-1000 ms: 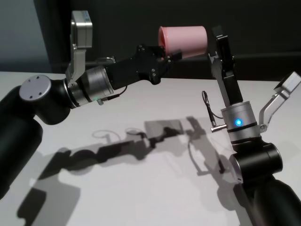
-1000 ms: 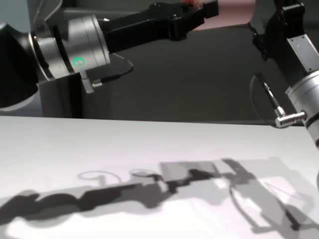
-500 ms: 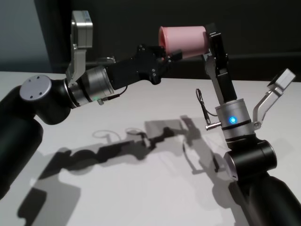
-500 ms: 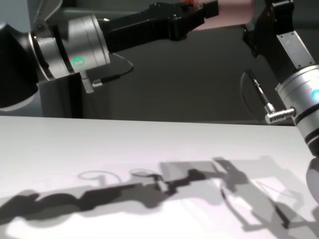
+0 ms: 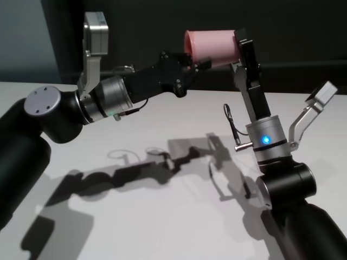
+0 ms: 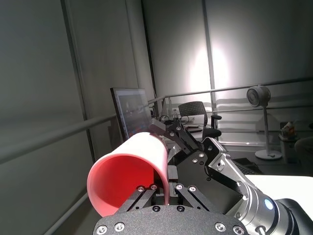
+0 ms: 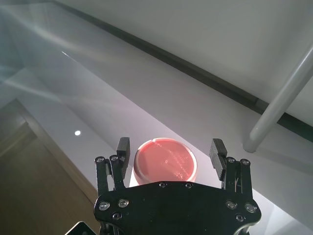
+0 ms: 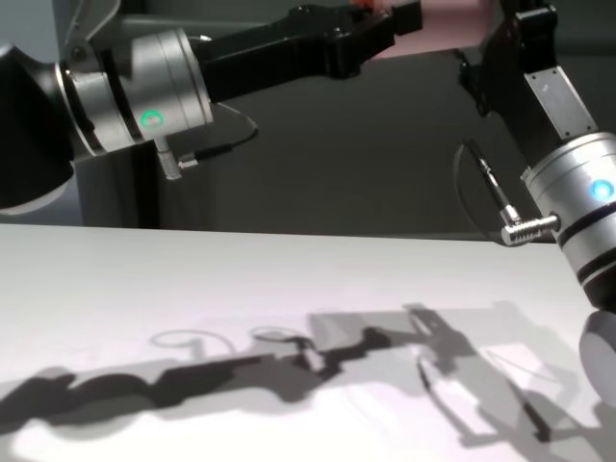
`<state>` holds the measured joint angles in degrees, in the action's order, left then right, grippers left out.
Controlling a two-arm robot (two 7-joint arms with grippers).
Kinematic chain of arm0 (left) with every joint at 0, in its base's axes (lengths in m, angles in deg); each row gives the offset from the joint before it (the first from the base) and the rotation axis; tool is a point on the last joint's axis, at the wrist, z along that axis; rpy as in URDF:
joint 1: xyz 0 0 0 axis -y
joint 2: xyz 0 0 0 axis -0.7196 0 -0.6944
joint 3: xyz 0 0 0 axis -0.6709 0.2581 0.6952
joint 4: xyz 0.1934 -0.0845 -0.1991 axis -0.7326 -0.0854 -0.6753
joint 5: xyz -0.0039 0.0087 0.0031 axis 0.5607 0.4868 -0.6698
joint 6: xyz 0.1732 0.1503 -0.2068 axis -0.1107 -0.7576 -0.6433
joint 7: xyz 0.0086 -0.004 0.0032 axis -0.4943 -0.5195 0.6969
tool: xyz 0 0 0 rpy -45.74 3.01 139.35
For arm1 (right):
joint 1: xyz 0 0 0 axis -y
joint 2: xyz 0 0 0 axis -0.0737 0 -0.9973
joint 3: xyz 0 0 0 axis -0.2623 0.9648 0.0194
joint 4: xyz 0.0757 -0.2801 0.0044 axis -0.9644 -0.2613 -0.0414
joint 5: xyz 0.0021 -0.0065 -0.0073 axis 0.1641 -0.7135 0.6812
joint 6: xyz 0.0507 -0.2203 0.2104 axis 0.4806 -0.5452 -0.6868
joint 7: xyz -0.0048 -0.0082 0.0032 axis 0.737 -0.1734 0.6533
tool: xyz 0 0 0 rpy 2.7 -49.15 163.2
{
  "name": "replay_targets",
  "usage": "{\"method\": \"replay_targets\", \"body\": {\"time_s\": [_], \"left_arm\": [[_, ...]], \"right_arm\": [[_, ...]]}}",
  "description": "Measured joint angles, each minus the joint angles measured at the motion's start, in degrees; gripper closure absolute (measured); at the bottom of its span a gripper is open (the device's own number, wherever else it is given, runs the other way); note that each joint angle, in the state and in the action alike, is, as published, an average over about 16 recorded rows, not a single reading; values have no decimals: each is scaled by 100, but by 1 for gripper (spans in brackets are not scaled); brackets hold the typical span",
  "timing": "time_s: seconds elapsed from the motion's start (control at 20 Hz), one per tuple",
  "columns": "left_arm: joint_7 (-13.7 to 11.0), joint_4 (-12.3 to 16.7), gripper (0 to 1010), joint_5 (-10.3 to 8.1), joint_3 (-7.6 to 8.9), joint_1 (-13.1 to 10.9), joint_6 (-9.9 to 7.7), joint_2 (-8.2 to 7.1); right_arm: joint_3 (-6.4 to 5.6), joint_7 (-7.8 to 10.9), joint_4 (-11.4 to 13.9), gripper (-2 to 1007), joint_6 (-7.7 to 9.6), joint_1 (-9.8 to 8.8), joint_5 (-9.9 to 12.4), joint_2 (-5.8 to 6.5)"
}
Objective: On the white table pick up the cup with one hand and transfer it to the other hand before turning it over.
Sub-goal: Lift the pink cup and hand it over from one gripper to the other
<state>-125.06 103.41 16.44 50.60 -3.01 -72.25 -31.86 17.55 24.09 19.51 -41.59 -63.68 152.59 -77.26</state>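
Between the spread fingers of the right gripper (image 7: 172, 155) now sits the small pink plastic cup (image 5: 212, 47); the left gripper (image 5: 196, 64) stays clamped on its rim, so the handover is near.

From the left wrist camera I see a room behind the work area: a monitor (image 6: 131, 111) standing on a stand by the grey wall, a black mesh office chair (image 6: 194, 110) just beyond it, and a pedestal fan (image 6: 258, 96) farther off near a lit wall. A horizontal rail (image 6: 234, 89) runs across that wall at about the fan's head. From the right wrist camera I see a pale round pipe (image 7: 286, 95) slanting overhead and a small round ceiling light (image 7: 77, 132).
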Motion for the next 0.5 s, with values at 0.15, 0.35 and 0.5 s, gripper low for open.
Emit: {"method": "replay_targets", "body": {"time_s": [0.15, 0.35, 0.5], "left_arm": [[0, 0, 958, 0, 0, 0, 0, 0], [0, 0, 958, 0, 0, 0, 0, 0], [0, 0, 958, 0, 0, 0, 0, 0]], "right_arm": [[38, 19, -36, 5, -9, 16, 36, 4], [94, 39, -70, 5, -20, 35, 82, 10], [138, 54, -91, 5, -28, 53, 114, 14]]}}
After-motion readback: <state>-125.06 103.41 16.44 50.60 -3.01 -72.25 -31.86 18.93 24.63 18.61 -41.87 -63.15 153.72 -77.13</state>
